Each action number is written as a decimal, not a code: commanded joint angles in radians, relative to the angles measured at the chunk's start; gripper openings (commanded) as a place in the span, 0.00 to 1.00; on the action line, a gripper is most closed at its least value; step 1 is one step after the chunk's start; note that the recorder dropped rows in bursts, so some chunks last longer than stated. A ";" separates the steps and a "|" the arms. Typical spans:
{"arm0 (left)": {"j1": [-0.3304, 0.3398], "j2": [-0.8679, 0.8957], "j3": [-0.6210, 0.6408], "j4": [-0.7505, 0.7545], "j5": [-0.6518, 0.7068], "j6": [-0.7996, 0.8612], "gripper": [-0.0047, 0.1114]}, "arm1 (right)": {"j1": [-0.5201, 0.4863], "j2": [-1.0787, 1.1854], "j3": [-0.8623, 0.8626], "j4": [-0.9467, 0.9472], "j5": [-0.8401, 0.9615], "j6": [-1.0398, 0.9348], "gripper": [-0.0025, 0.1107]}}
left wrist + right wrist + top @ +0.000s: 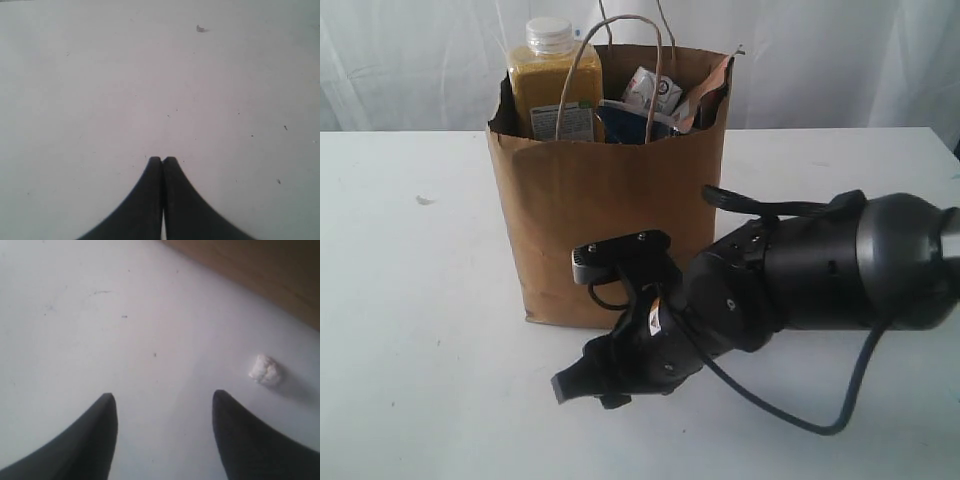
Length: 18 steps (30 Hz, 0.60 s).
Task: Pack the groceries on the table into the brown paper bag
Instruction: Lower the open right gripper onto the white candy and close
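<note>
The brown paper bag stands upright mid-table. Inside it, a yellow-grain bottle with a white cap, a small blue-white carton and a brown-red pouch poke above the rim. My right gripper hangs low over the table in front of the bag. It is open with nothing between its fingers. A tiny white lump lies on the table beside one fingertip, near the bag's wall. My left gripper is shut and empty over bare table; the exterior view does not show it.
The right arm's dark body and its cable cross the front right of the table. A small speck sits on the tabletop left of the bag. Another small speck shows in the left wrist view.
</note>
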 commanded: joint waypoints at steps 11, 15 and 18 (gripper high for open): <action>-0.004 -0.004 0.003 -0.009 -0.005 -0.007 0.04 | -0.125 0.029 -0.042 -0.105 0.063 0.163 0.45; -0.004 -0.004 0.003 -0.009 -0.005 -0.007 0.04 | -0.125 0.053 -0.042 -0.105 0.027 0.163 0.45; -0.004 -0.004 0.003 -0.009 -0.005 -0.007 0.04 | -0.125 0.096 -0.042 -0.105 -0.030 0.163 0.45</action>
